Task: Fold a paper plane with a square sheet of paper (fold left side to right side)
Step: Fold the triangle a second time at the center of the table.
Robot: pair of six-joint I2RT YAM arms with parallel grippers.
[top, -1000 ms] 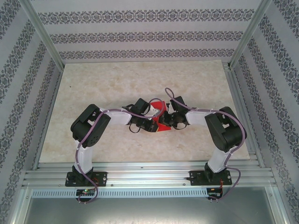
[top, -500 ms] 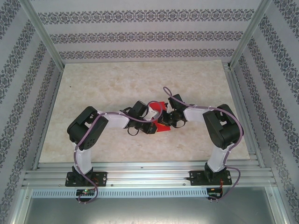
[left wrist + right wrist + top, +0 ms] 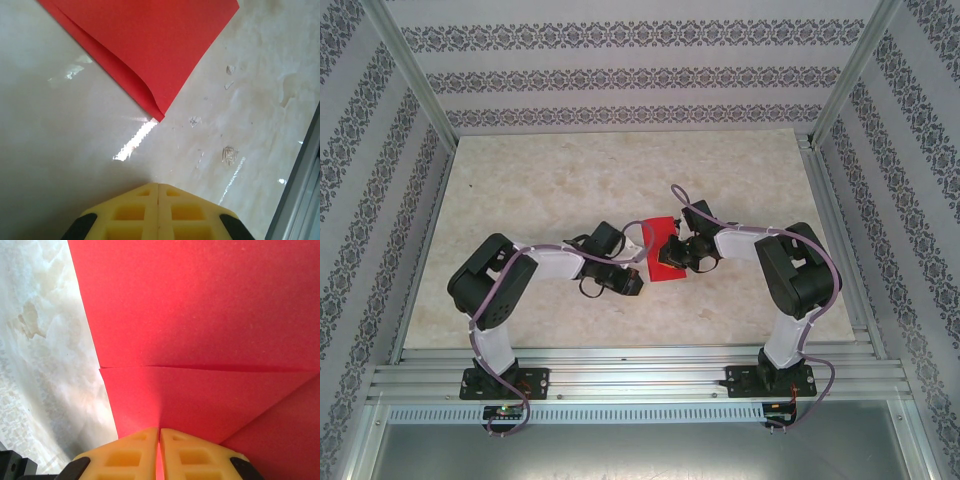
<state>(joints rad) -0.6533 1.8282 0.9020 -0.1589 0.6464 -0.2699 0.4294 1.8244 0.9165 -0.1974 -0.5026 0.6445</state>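
The red sheet of paper (image 3: pixel 667 262) lies on the table between the two arms, folded over on itself. Its doubled layers end in a corner (image 3: pixel 159 116) in the left wrist view. My left gripper (image 3: pixel 638 286) is shut and empty just left of the sheet; the left gripper (image 3: pixel 158 186) sits a short way back from that corner. My right gripper (image 3: pixel 682 254) is at the sheet's right side. In the right wrist view the right gripper (image 3: pixel 160 432) is slightly open over the sheet of paper (image 3: pixel 200 315), with red showing in the slit between its jaws. A layer edge (image 3: pixel 200 366) crosses just ahead. The paper plane is only partly folded.
The pale marble tabletop (image 3: pixel 550 180) stretches far and left of the paper. Aluminium frame rails (image 3: pixel 620 360) run along the near edge, and a rail (image 3: pixel 300 190) shows at the right of the left wrist view. Patterned walls enclose the table.
My left arm has drawn back to the left and nearer, off the paper. More of the red sheet now shows, lying flatter. The right arm has barely moved.
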